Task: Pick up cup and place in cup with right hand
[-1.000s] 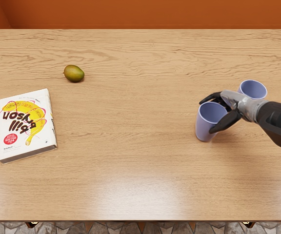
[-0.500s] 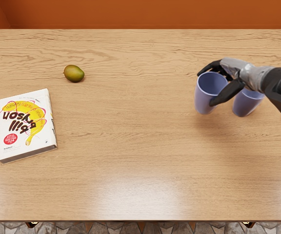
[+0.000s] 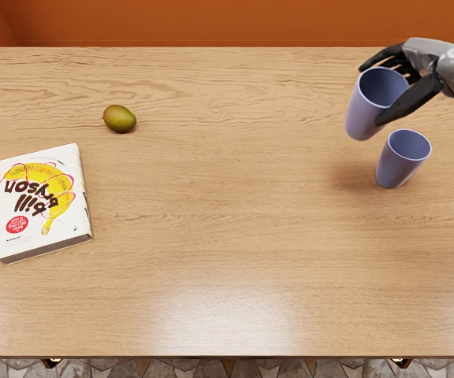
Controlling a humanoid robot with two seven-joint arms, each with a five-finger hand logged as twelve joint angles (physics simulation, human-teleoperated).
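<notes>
My right hand (image 3: 392, 88) comes in at the upper right, its dark fingers and thumb closed around a blue-purple cup (image 3: 362, 113). That cup is off the table, mouth up and slightly tilted, with its shadow on the wood below. A second cup (image 3: 401, 164) of the same colour stands upright on the table, just below and to the right of the held one in the picture. The two cups are apart. The inside of each shows only in part.
On the wooden table (image 3: 227, 228), a white book (image 3: 61, 224) with a yellow banana on its cover lies at the left. Behind it to the right rests a green-brown mango (image 3: 120, 119). An orange wall (image 3: 235, 22) rises beyond the far edge.
The right hand has lifted its cup off the table and carried it up and to the right in the picture. The standing cup, partly hidden before, now shows fully.
</notes>
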